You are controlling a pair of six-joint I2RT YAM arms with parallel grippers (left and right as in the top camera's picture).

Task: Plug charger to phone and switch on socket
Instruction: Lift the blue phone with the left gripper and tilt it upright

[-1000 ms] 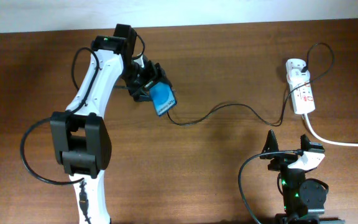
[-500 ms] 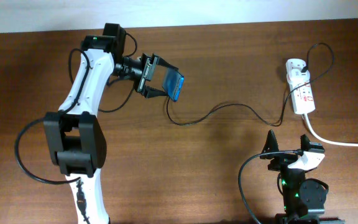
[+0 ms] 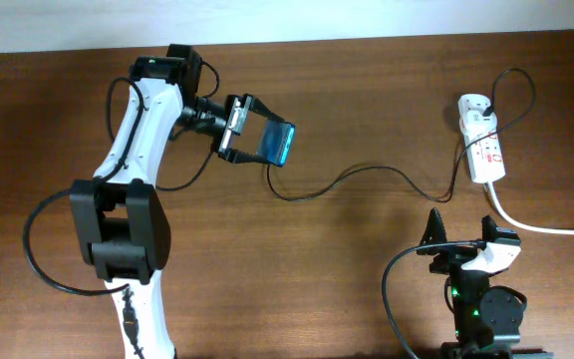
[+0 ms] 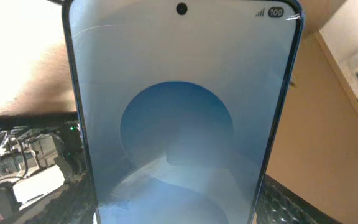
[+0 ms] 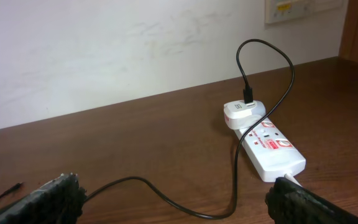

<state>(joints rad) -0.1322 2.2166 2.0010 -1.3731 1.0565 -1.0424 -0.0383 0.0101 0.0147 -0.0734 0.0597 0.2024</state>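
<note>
My left gripper (image 3: 252,141) is shut on the phone (image 3: 278,145), holding it tilted above the table at the upper middle. In the left wrist view the phone's blue screen (image 4: 179,118) fills the frame between the fingers. The charger's black cable (image 3: 367,172) runs across the table from a free tip (image 3: 270,170) just below the phone to the white adapter (image 3: 472,106) in the socket (image 3: 485,152). My right gripper (image 3: 462,236) is open and empty at the front right, facing the socket (image 5: 269,148) and the cable (image 5: 166,196).
The thick white cord (image 3: 541,225) leaves the socket toward the right edge. A wall (image 5: 104,50) lies behind the table's far edge.
My left gripper has lifted the phone higher and swung it to the right, turning it toward level. The right arm and the cable have not moved.
</note>
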